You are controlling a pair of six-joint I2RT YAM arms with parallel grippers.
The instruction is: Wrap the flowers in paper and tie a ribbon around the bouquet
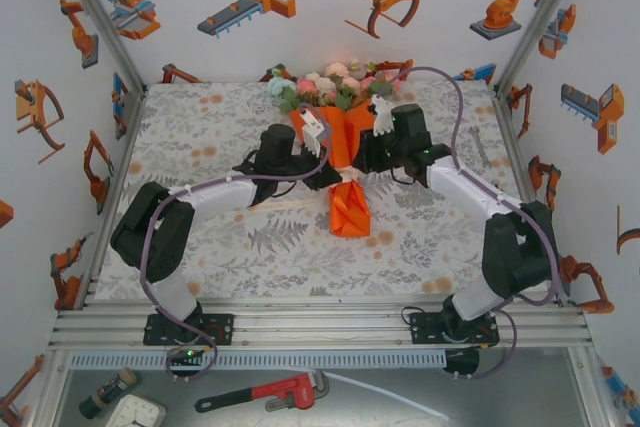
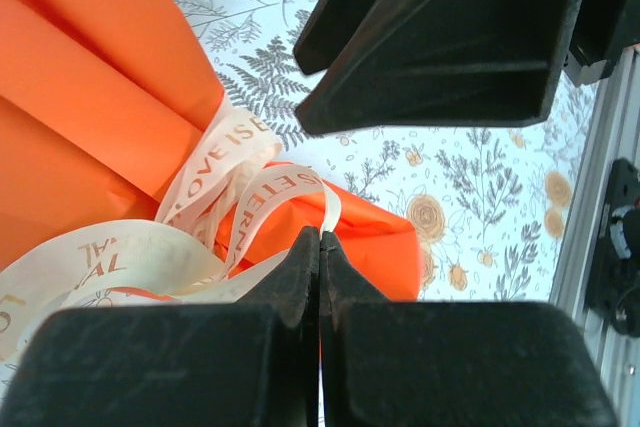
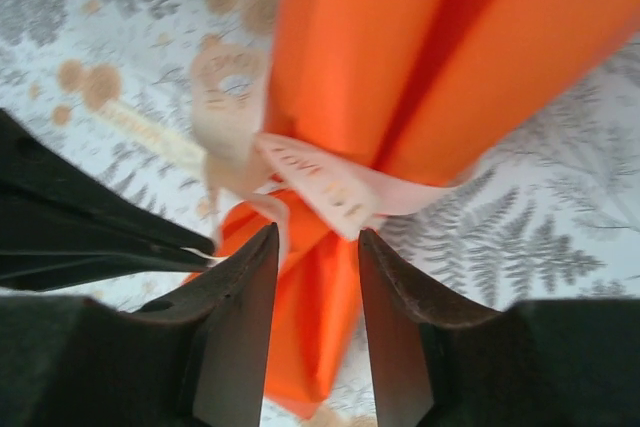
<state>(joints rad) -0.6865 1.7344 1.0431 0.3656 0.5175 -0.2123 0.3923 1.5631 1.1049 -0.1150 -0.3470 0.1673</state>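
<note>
Beneath the jaws we see a cloth [image 1: 250,237] printed with grey ferns and small orange flowers, spread over the worktop [image 1: 320,319]. Nearer to us than the jaws, past the worktop's metal rails, a red pipe wrench [image 1: 265,394] lies on a grey surface. Left of it sit a white clock [image 1: 133,413] and a dark cylinder [image 1: 108,393]. Behind the jaws and out to both sides, white walls [image 1: 320,37] carry orange machine stickers [image 1: 250,2].
</note>
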